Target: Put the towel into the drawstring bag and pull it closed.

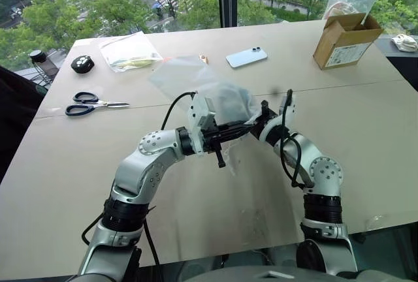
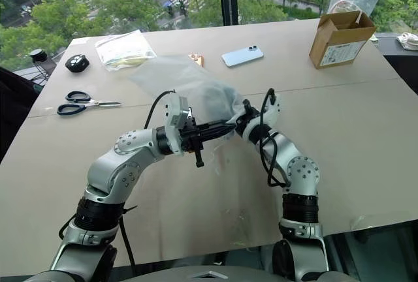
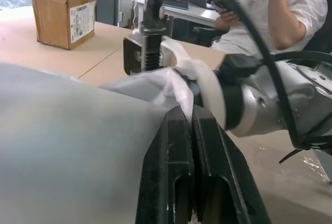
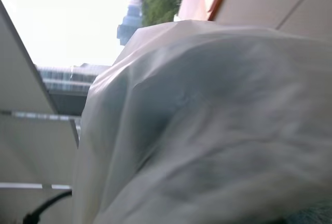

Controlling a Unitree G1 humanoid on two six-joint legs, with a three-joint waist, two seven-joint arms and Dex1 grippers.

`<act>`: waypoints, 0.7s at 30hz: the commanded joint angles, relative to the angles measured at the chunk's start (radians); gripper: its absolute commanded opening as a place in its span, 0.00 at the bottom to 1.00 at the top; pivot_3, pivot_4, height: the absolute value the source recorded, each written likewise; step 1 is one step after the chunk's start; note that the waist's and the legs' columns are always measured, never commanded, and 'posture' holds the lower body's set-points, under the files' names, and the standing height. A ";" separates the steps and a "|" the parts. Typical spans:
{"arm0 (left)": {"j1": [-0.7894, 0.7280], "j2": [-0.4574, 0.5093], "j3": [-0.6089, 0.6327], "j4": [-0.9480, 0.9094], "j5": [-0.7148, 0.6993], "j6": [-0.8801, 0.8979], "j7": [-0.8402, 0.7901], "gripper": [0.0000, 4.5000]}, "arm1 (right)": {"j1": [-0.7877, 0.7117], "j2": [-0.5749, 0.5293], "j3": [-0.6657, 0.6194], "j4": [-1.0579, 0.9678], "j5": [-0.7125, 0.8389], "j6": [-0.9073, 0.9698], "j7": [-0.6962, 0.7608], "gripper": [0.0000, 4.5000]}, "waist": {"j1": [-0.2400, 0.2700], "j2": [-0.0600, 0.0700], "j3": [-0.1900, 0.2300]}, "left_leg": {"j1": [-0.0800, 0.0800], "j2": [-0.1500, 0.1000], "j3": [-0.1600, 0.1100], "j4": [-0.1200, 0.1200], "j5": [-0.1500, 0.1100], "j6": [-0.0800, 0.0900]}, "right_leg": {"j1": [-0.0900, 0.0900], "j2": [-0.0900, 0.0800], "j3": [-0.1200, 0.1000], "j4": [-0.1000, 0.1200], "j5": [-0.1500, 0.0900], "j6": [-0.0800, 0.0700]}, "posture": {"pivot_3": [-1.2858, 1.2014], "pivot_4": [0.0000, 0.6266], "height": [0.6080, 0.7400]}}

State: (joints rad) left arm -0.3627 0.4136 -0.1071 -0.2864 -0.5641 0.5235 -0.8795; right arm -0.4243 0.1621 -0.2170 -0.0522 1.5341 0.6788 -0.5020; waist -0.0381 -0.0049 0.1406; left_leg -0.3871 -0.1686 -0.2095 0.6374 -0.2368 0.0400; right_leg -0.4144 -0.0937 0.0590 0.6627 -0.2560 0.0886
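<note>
The drawstring bag (image 1: 196,79), translucent white, is held up off the table between my two grippers. The towel (image 2: 219,97) shows as a bluish-grey bulk through the fabric at the bag's near end. My left gripper (image 1: 246,127) points to the right and is shut on the bunched white fabric at the bag's mouth; the left wrist view shows its fingers (image 3: 179,146) pressed together on that fabric. My right gripper (image 1: 263,114) meets it from the right, just opening at the same bunched mouth. The bag's cloth (image 4: 218,120) lies right against the right wrist camera.
On the table behind the bag lie scissors (image 1: 95,105), a clear zip bag (image 1: 130,51), a black round object (image 1: 82,63), a phone (image 1: 246,57) and a cardboard box (image 1: 345,39). A person (image 3: 270,22) sits beyond the table's right side.
</note>
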 commanded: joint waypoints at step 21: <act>-0.103 -0.034 0.092 0.142 0.126 -0.187 0.130 0.00 | 0.136 -0.637 0.167 -0.322 -0.362 0.128 0.685 0.66 | 0.003 -0.001 0.000 | 0.001 0.004 0.009 -0.001 0.000 0.000 | 0.000 0.002 0.007 -0.001 0.000 0.001 | 0.52 0.24 0.97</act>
State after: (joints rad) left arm -0.4508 0.3800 -0.0377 -0.1281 -0.4346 0.3609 -0.7545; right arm -0.2948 -0.4270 -0.0459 -0.2919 1.2200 0.8271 0.0398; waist -0.0351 -0.0059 0.1406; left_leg -0.3861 -0.1649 -0.2000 0.6361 -0.2372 0.0406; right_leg -0.4148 -0.0919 0.0665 0.6611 -0.2559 0.0894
